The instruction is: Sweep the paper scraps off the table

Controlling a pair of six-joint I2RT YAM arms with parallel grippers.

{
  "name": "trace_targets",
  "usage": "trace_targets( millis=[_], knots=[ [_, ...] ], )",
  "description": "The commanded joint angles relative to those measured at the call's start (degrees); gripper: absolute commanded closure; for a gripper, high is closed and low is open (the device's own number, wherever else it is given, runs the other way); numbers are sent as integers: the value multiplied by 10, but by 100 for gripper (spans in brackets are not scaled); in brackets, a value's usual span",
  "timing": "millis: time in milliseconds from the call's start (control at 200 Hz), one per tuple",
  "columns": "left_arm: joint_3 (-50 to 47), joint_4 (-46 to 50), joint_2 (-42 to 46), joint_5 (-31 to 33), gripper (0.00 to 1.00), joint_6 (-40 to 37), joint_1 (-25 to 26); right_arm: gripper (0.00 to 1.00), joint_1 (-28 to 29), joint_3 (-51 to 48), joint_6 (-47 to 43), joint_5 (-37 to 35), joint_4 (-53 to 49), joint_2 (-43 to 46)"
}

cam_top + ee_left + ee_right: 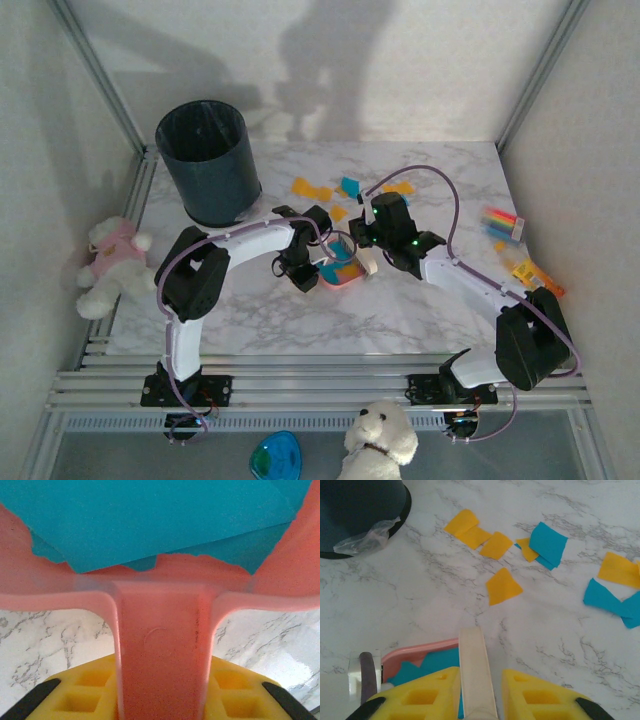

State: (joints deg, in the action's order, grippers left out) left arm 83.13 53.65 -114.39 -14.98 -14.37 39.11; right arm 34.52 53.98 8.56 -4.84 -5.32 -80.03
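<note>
While the left gripper (162, 692) is clamping a pink plastic dustpan (162, 630), the right gripper (479, 690) is pinching a flat cream handle (474, 655), orange and teal paper scraps (503, 586) lying at its twelve o'clock.

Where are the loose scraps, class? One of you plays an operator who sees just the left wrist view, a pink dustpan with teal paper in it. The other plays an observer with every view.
Observer: Loose paper scraps, orange and teal, lie on the table beyond the dustpan.
Operator: What is the other arm doing?
Observer: The right claw is shut on a pale flat handle, beside the dustpan.
Operator: Where would the scraps go?
Observer: A dark bin stands at the table's far left corner.
</note>
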Motion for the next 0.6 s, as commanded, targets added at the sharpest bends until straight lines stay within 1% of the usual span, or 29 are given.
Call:
trace_targets(
  millis=[0, 190, 596],
  knots=[
    [-11, 10, 4, 16, 100, 2, -4, 100, 8, -9, 6, 10, 6, 17],
    [-10, 10, 4, 17, 100, 1, -4, 100, 8, -2, 13, -54, -14, 18],
    [-10, 5, 14, 22, 100, 1, -4, 100, 8, -14, 21, -88, -6, 41]
  ],
)
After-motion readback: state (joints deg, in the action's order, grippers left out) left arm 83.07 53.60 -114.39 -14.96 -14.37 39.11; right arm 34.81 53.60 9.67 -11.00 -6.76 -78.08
